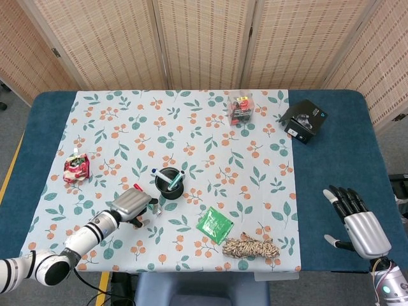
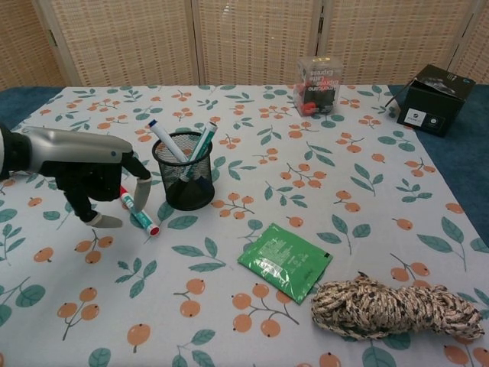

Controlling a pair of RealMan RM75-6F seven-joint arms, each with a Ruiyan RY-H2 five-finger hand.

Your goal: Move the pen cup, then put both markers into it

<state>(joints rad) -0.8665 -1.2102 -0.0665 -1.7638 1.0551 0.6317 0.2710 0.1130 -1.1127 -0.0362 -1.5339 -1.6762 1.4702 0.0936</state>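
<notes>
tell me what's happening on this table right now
The robot's left hand is down over a red-capped marker lying on the flowered cloth beside a black mesh pen cup. Its fingers are above the marker, which looks not yet lifted. The cup already has two markers standing in it. The right hand is held open above the right side of the table, holding nothing.

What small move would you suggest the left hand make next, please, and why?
Probably lower and close the fingers around the red-capped marker. The left hand hovers right over it, not yet gripping, while the marker lies flat on the cloth beside the pen cup, which already holds two pens.
</notes>
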